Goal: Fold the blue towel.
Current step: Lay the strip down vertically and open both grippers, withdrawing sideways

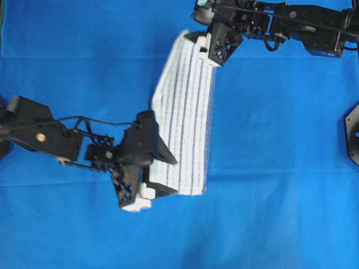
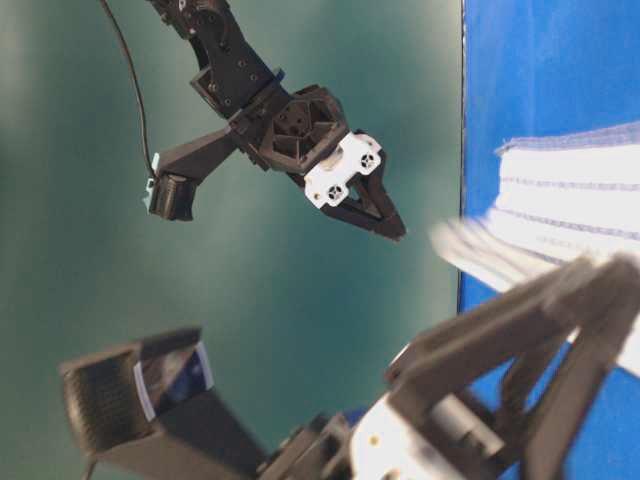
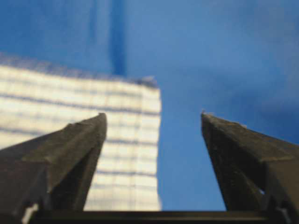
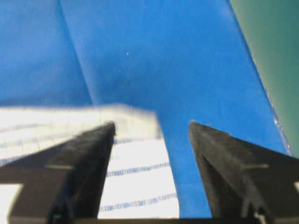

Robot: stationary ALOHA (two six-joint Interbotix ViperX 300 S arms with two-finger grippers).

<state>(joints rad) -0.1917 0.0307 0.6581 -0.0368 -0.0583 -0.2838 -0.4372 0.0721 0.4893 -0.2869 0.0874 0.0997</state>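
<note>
A plain blue tablecloth point(image 1: 269, 168) covers the whole work surface, with a dark green backdrop beyond its edge in the table-level view. On it, near the middle, lies the blue towel point(image 1: 185, 129) — a white cloth with thin dark-blue stripes, folded into a long narrow strip that runs slantwise from the far edge toward the near side. The left gripper point(image 1: 147, 176) sits at the strip's near end, its jaws spread wide; in its wrist view the towel's corner and bare cloth show between the fingers. The right gripper point(image 1: 208, 46) hangs at the strip's far end, jaws likewise parted — nothing is pinched in either.
</note>
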